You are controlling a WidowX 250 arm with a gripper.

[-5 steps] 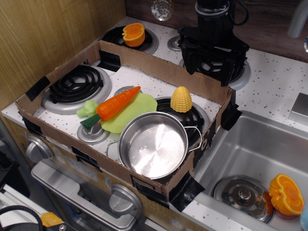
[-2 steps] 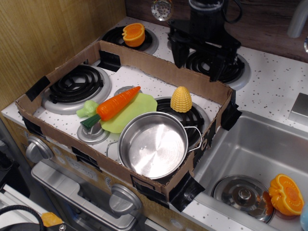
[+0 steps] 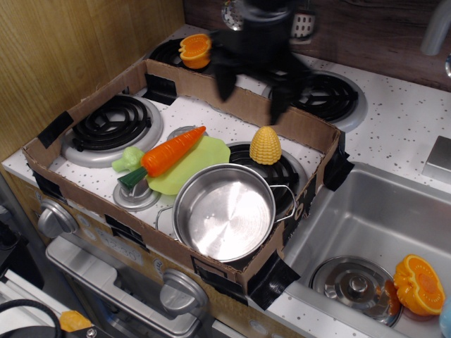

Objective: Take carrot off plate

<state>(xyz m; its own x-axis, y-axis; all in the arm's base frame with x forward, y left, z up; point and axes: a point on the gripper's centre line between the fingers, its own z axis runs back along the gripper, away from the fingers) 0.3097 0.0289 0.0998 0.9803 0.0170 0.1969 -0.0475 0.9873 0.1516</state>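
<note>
The speckled counter [image 3: 412, 116] carries a toy stove fenced by a cardboard tray [image 3: 211, 83], and every place here is given from the steel pot [image 3: 224, 210] at the tray's near edge. The lime-green plate [image 3: 201, 156] lies just behind and to the left of the pot, the pot's rim covering its near edge. The carrot [image 3: 171, 152] rests across the plate, its long axis running diagonally: the orange tip points up and right, away from the pot's left side, while the dark green stem end hangs off the plate's lower left, over a small round burner cap. A light-green broccoli-like toy [image 3: 127, 159] touches the carrot near the stem end, further left of the pot. The yellow corn cob [image 3: 266, 145] stands just behind the pot, to the right of the plate.

The tool [image 3: 252, 88] hovers well behind the pot, above the tray's back wall, blurred by motion; its two dark fingers hang spread apart with nothing between them. From the tool the carrot lies forward and to the left, lower down, with the corn nearer than the carrot. I judge the coming move needs a reach down-left and jaws set across the carrot's diagonal axis
</note>
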